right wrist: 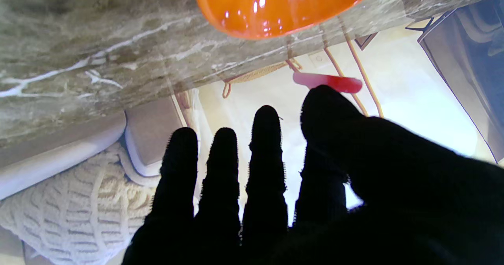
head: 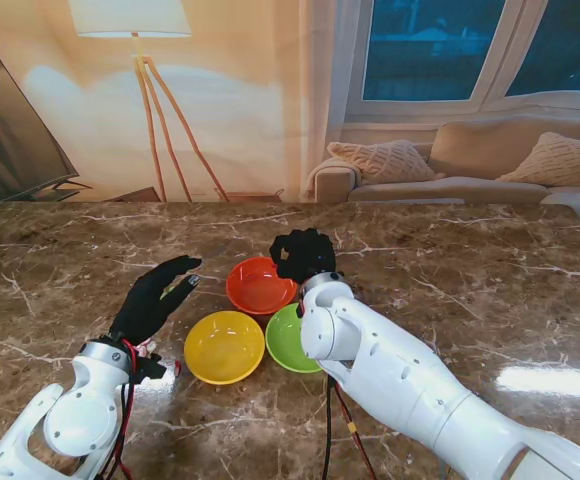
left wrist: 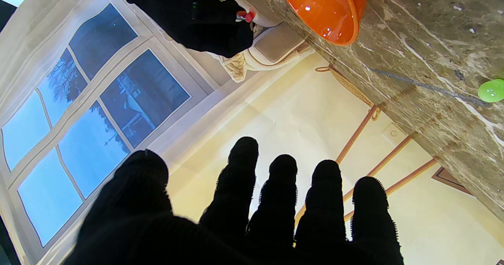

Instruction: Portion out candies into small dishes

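Green dish point(head: 292, 340) partly hidden behind right arm; orange dish point(right wrist: 275, 5) cut off.

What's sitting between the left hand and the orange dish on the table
Nothing: in the stand view only bare marble separates the left hand from the orange dish.

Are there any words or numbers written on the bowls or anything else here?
None: there is no writing to read in any view.
The orange bowl, yellow bowl and green bowl are plain.
The marble table shows only veins.
The red candy at the right hand bears no visible print.
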{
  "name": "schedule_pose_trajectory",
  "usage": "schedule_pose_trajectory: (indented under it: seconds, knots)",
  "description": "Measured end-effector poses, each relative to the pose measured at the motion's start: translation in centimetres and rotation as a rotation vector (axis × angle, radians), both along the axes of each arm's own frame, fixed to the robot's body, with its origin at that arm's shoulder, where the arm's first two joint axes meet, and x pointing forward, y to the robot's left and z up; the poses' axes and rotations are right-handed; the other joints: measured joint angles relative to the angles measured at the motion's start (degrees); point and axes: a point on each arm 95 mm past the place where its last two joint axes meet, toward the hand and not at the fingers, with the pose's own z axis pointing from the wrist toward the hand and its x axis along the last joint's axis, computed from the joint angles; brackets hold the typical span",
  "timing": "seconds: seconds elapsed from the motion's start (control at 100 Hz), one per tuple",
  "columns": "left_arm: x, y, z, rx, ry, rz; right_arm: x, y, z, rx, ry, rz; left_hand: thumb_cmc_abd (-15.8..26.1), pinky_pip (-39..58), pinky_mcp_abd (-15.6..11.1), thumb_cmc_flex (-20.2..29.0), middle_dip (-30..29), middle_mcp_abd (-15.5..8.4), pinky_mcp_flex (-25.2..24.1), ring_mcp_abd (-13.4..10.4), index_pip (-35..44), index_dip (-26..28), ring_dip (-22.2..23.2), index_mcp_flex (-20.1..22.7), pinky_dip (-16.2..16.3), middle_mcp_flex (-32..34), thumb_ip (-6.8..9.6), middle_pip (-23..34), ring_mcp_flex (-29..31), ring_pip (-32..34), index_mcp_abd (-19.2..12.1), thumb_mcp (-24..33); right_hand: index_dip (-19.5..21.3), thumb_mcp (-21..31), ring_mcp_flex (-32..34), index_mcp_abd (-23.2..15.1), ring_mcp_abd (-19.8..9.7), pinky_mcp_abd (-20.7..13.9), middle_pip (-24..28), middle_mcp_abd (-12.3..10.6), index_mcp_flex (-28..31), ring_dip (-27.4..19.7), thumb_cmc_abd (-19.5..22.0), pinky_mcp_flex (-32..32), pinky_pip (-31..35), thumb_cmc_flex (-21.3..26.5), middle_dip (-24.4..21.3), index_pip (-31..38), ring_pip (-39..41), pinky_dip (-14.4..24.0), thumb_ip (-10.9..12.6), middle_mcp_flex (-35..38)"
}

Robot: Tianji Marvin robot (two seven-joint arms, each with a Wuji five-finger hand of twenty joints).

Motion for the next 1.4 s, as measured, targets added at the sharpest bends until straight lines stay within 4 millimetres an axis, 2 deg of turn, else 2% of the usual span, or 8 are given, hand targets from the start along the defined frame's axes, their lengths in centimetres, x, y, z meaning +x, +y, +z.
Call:
schedule_pose_trajectory:
  seconds: [0.37,0.52,0.59,0.7,0.76,0.86,1.11,1.4]
  knots:
    - [-0.1,0.2,0.0,-0.003,0.001,0.005,0.6,1.3,-1.3,-0.058,0.074,0.009,0.0,0.0,0.0,0.0,0.0,0.0,0.0,0.0,0.0,0.0,0.0,0.0,0.0,0.0,0.00,0.0,0.0,0.0,0.0,0.0,-1.0,-0.5,0.0,0.0,0.0,0.0,-0.8,0.1,0.0,0.0,-0.1,0.0,0.0,0.3,0.0,0.0,0.0,0.0,0.0,-0.1]
    - [-0.1,0.2,0.0,-0.004,0.003,0.003,0.6,1.5,-1.6,-0.058,0.099,0.013,0.0,0.0,0.0,0.0,0.0,0.0,0.0,0.0,0.0,0.0,0.0,0.0,0.0,0.0,0.00,0.0,0.0,0.0,0.0,0.0,-2.5,-1.3,0.0,0.0,0.0,0.0,-2.0,0.4,0.0,0.0,-0.1,-0.1,0.0,0.5,-3.5,0.1,0.0,0.0,0.0,-0.1]
    - [-0.1,0.2,0.0,-0.005,0.003,0.003,0.6,1.5,-1.8,-0.066,0.118,0.020,0.0,0.0,0.0,0.0,0.0,0.0,0.0,0.0,0.0,0.0,0.0,0.0,0.0,0.0,0.00,0.0,0.0,0.0,0.0,0.0,-8.8,-1.4,0.0,0.6,0.0,0.1,-3.9,1.1,0.7,0.0,-1.8,-0.1,-0.1,0.6,-7.3,1.1,0.0,0.0,0.1,-0.2]
    - [-0.1,0.2,0.0,-0.005,0.003,0.002,0.5,1.5,-2.0,-0.076,0.131,0.026,0.0,0.0,0.0,0.0,0.0,0.0,0.0,0.0,0.0,0.0,0.0,0.0,0.0,0.0,0.00,0.0,0.0,0.0,0.0,0.0,-27.1,-1.9,0.0,10.1,0.1,0.2,-6.9,1.7,0.0,0.0,-4.6,-0.1,-0.7,-0.5,-11.3,-1.4,-0.9,0.0,0.3,-0.2]
    - [-0.1,0.2,0.0,-0.005,0.003,0.003,0.5,1.3,-2.1,-0.080,0.136,0.028,0.0,0.0,0.0,0.0,0.0,0.0,0.0,0.0,0.0,0.0,0.0,0.0,0.0,0.0,0.00,0.0,0.0,0.0,0.0,0.0,-29.7,-0.9,0.0,13.9,0.1,0.3,-7.6,2.3,-0.1,0.0,-4.8,-0.2,-0.7,-3.6,-12.1,-8.9,-1.3,0.0,1.5,-0.9]
    - [-0.1,0.2,0.0,-0.004,0.003,0.003,0.5,1.1,-2.1,-0.086,0.135,0.031,0.0,0.0,0.0,0.0,0.0,0.0,0.0,0.0,0.0,0.0,0.0,0.0,0.0,0.0,0.00,0.0,0.0,0.0,0.0,0.0,-29.2,0.0,0.0,16.1,0.1,0.3,-7.9,2.6,0.0,0.0,-4.8,-0.6,-1.3,-6.4,-12.2,-16.2,-1.9,0.0,5.9,-0.9]
    - [-0.1,0.2,0.0,-0.004,0.002,0.002,0.2,0.5,-1.4,-0.083,0.101,0.031,0.0,0.0,0.0,0.0,0.0,0.0,0.0,0.0,0.0,0.0,0.0,0.0,0.0,0.0,0.00,0.0,0.0,0.0,0.0,0.0,-28.2,0.0,0.0,16.1,0.1,0.3,-8.3,2.7,0.3,0.0,-4.8,-0.8,-1.8,-6.4,-12.2,-17.2,-2.0,0.0,5.9,-0.9]
    - [-0.1,0.1,0.0,-0.003,0.003,0.001,-1.7,-1.4,2.8,-0.045,-0.054,0.015,0.0,0.0,0.0,0.0,0.0,0.0,0.0,0.0,0.0,0.0,0.0,0.0,0.0,0.0,0.00,0.0,0.0,0.0,0.0,0.0,-27.6,0.0,0.0,15.3,0.1,0.3,-8.9,2.8,0.3,0.0,-4.8,-1.4,-2.5,-8.4,-12.2,-16.6,-2.4,0.0,5.9,-1.5]
